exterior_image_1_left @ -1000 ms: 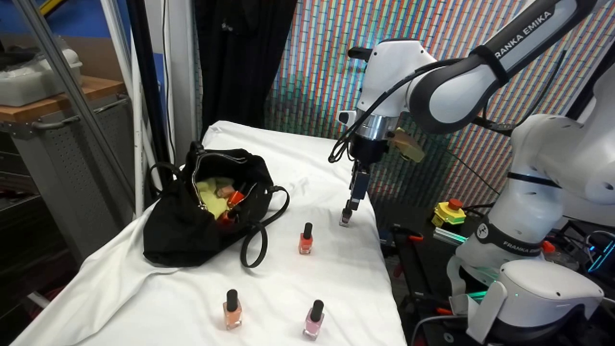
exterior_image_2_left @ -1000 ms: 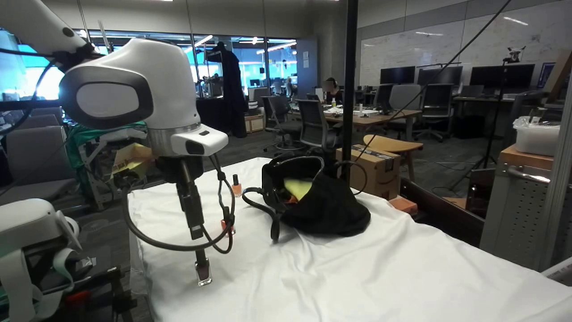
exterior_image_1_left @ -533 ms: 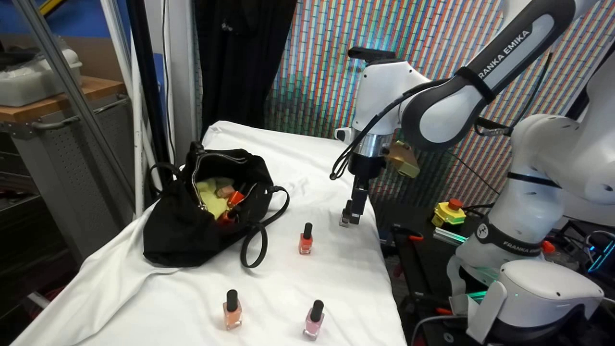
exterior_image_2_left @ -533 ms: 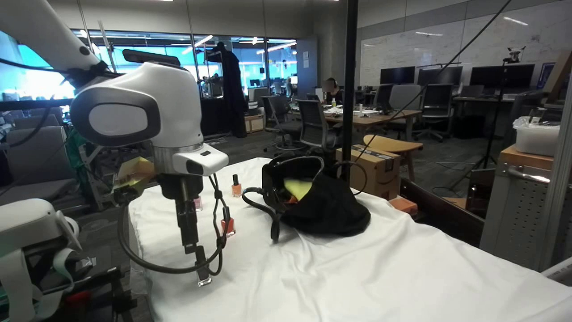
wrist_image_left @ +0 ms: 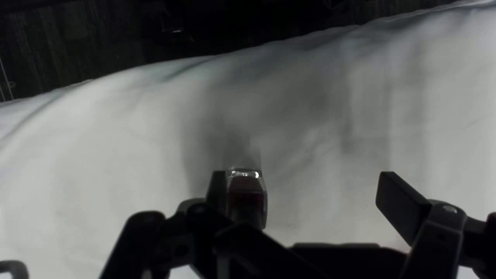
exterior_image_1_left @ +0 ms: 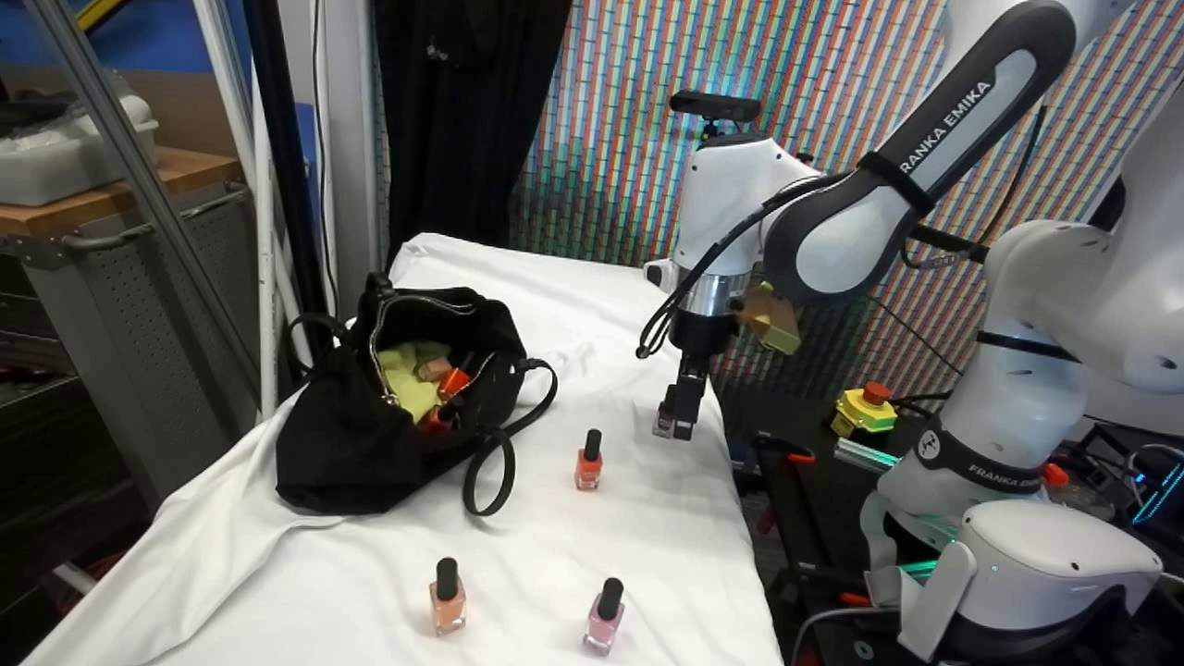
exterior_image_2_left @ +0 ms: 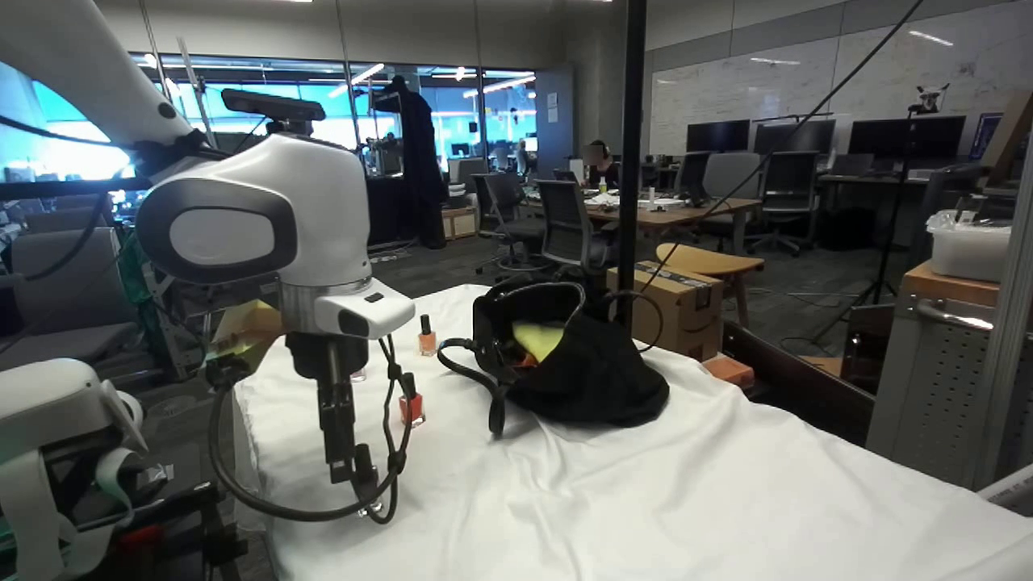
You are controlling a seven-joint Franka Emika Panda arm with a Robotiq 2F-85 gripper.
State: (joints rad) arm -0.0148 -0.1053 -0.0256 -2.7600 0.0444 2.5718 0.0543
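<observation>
A small dark nail-polish bottle (wrist_image_left: 248, 197) stands upright on the white cloth (exterior_image_1_left: 555, 546). In the wrist view it sits inside the gap of the gripper (wrist_image_left: 304, 190), just beside the near finger (wrist_image_left: 216, 192) at its nine o'clock; whether the two touch cannot be told. The opposite finger (wrist_image_left: 403, 209) is well apart from the bottle, at three o'clock. The jaws are spread wide and clasp nothing.

Seen from that bottle in an exterior view, the arm (exterior_image_1_left: 731, 199) hangs over it from about one o'clock. A coral bottle (exterior_image_1_left: 588, 470) stands near, at eight o'clock. Farther off are a peach bottle (exterior_image_1_left: 449, 606), between seven and eight, and a pink bottle (exterior_image_1_left: 603, 631), between six and seven, each black-capped. At nine o'clock a black bag (exterior_image_1_left: 351, 453) gapes, with yellow fabric (exterior_image_1_left: 402, 375) and an orange-red item (exterior_image_1_left: 453, 382) inside. A yellow box with a red button (exterior_image_1_left: 865, 412) is at three, a striped screen (exterior_image_1_left: 629, 157) at twelve and a black curtain (exterior_image_1_left: 472, 139) at eleven.

In an exterior view a cardboard box (exterior_image_2_left: 678, 311) shows past the bag, at two o'clock from the dark bottle.
</observation>
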